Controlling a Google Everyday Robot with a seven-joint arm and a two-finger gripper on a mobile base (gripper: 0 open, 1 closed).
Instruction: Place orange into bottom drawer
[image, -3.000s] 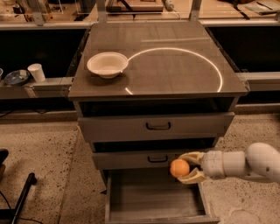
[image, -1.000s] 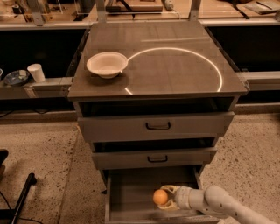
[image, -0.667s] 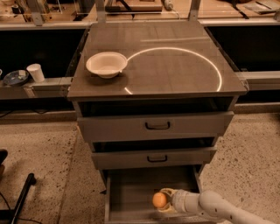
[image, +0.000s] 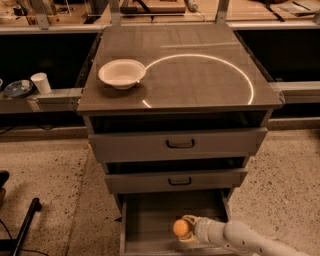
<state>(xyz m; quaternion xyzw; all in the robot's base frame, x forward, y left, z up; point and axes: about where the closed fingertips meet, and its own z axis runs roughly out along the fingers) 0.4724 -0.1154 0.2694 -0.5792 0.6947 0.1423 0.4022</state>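
A round white bowl (image: 122, 73) is sitting on the brown desk's (image: 200, 85) left, a white paper cup (image: 41, 82) standing on the ledge alongside; my end effector (image: 184, 229) is hovering well below.

**A:** What sort of place are you in?

**B:** Looks like a lab or workshop bay, not a home. Speckled hard floor (image: 45, 175). One grey drawer cabinet stands in the open as my bench (image: 200, 85), with a ring-shaped light glare (image: 239, 71) on top.

**A:** What else points that way?

**B:** Metal ledge (image: 57, 95) beside the bench, paper cup (image: 41, 82) and dark dish (image: 17, 89) parked on it. Cluttered worktops (image: 260, 10) along the back. Black stand leg (image: 25, 222) on the floor at left. Only a white bowl (image: 122, 74) on the bench, so it looks staged.

**A:** Pincer?

**B:** My pincer (image: 183, 229) is low, inside the open bottom drawer (image: 147, 220), clamped on the orange (image: 179, 227).
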